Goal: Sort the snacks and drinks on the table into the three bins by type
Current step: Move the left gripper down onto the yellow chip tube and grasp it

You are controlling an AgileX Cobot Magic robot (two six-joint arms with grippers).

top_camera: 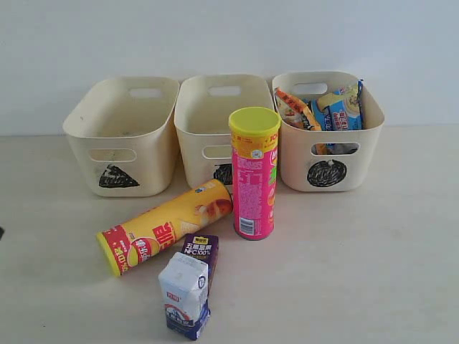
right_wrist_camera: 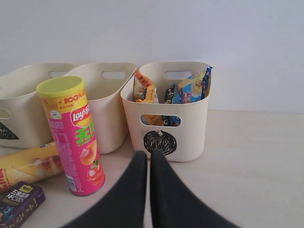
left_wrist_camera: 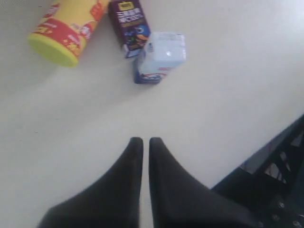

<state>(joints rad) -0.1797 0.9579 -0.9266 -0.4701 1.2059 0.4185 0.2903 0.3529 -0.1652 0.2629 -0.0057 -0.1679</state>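
The left gripper [left_wrist_camera: 142, 141], tips pressed together and empty, hangs over the table [left_wrist_camera: 223, 109] short of the milk carton [left_wrist_camera: 161, 57] and the juice box [left_wrist_camera: 129, 26] marked "NFC100%". The right gripper [right_wrist_camera: 148, 154], likewise closed on nothing, faces the circle bin [right_wrist_camera: 194, 128] holding the orange bag [right_wrist_camera: 142, 88] and noodle pack [right_wrist_camera: 190, 90]. The pink tube [right_wrist_camera: 76, 137], labelled "Lay's", stands upright nearby, and the yellow tube [top_camera: 165, 226] lies on its side.

Middle bin's mark [top_camera: 224, 174] behind pink tube [top_camera: 254, 175]
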